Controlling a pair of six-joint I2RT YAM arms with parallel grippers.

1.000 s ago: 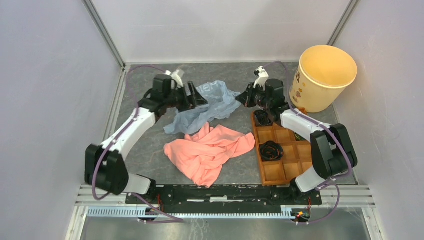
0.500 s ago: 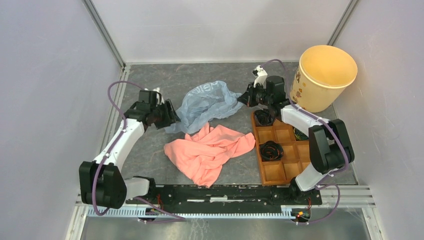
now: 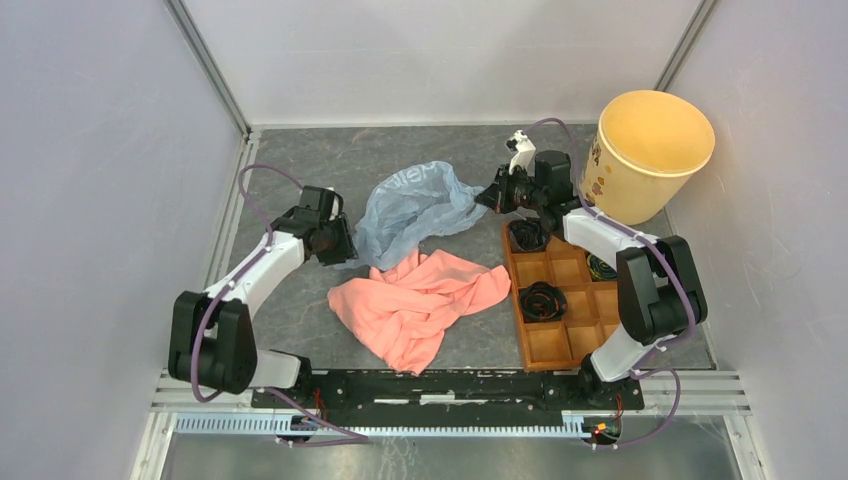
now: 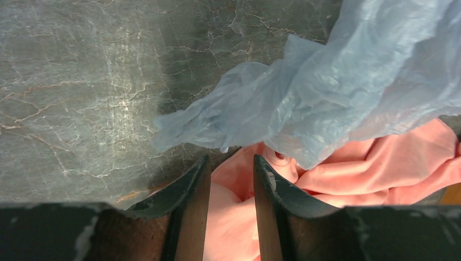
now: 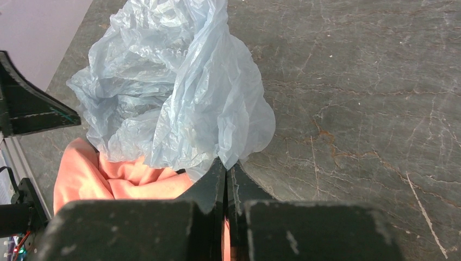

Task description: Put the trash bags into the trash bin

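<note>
Our right gripper (image 5: 226, 163) pinches the blue bag (image 5: 174, 92) at its hem. Our left gripper (image 4: 231, 160) stands narrowly apart (bag tip just ahead, pink bag (image 4: 380, 157) beneath). The trash bin (image 3: 640, 190) sits behind the right jaws.

The left claw (image 4: 231, 161) stands parted over the pink trash bag (image 4: 391, 160), the blue trash bag (image 4: 326, 92) crumpled just beyond.
</note>
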